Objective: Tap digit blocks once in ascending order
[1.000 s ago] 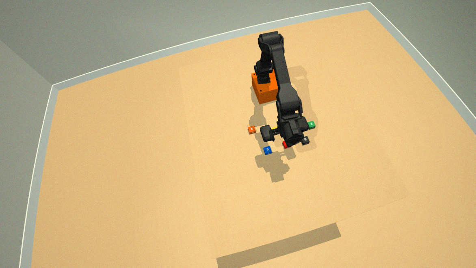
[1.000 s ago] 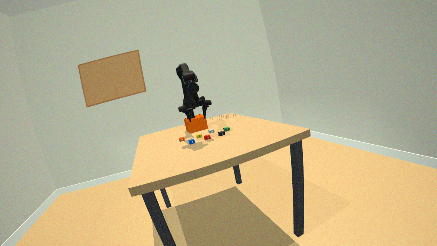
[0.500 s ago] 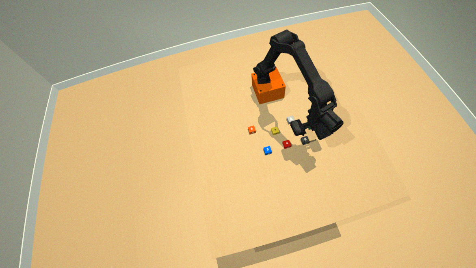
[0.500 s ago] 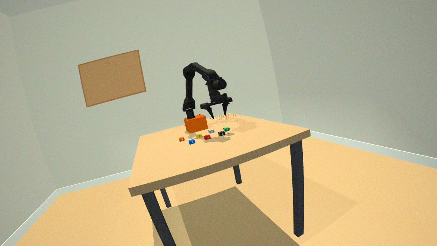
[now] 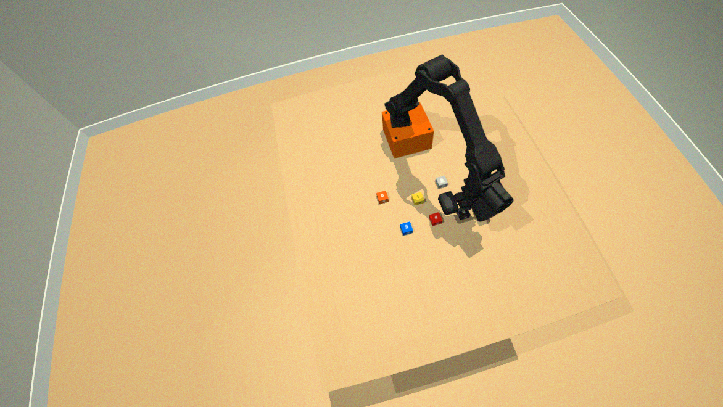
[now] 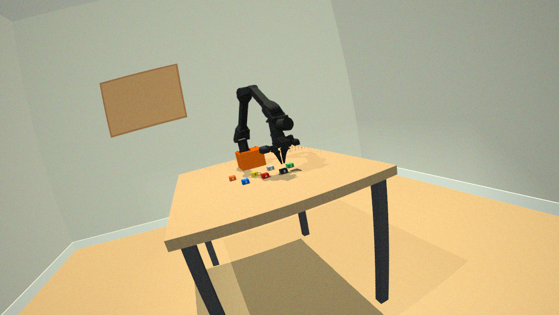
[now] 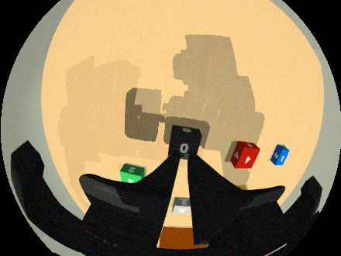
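My gripper (image 6: 282,162) (image 7: 183,155) is shut with nothing between its tips, just above the black block 0 (image 5: 464,214) (image 6: 283,171) (image 7: 184,141). The yellow block 1 (image 5: 417,198) (image 6: 254,173), green block 2 (image 6: 289,165) (image 7: 132,174), blue block 3 (image 5: 406,228) (image 6: 245,181) (image 7: 280,155) and red block 4 (image 5: 435,219) (image 6: 265,175) (image 7: 245,155) stand apart. The white block (image 5: 441,182) (image 6: 270,167) (image 7: 181,205) and orange block (image 5: 382,197) (image 6: 232,178) have digits I cannot read surely. The arm hides the green block in the top view.
The orange base box (image 5: 412,143) (image 6: 251,158) (image 7: 181,237) carries the arm behind the blocks. The red block is the black block's neighbour on one side, the green block on the other. The wooden table's front edge (image 6: 274,214) lies beyond the blocks.
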`<state>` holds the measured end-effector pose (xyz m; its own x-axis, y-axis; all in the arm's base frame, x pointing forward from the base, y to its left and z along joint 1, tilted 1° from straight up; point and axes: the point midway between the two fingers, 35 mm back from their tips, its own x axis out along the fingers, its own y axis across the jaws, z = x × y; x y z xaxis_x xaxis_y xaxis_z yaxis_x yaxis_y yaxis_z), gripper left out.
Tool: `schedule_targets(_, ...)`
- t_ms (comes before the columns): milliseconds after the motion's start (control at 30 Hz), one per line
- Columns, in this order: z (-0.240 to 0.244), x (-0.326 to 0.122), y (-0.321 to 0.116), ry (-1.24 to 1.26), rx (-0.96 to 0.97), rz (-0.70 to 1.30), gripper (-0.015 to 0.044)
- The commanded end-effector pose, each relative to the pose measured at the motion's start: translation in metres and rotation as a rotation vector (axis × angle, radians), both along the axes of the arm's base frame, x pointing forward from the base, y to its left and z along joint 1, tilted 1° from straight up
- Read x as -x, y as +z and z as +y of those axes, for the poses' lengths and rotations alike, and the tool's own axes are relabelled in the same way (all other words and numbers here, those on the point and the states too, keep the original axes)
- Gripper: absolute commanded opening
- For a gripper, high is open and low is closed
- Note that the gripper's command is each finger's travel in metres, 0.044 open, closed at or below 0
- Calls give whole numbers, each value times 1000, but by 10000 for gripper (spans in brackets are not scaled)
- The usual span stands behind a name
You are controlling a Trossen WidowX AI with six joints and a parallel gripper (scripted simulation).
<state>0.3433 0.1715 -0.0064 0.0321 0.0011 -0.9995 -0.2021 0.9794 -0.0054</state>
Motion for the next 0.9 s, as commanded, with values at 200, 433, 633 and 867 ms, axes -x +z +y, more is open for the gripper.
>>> schedule_targets(200, 0, 0, 0, -5, -1, -4, 20)
schedule_targets(433, 0, -1, -10, -5, -1, -4, 20)
schedule_targets(633, 0, -1, -20, -5, -1, -4, 20)
schedule_targets(867, 0, -1, -30, -5, -1, -4, 20)
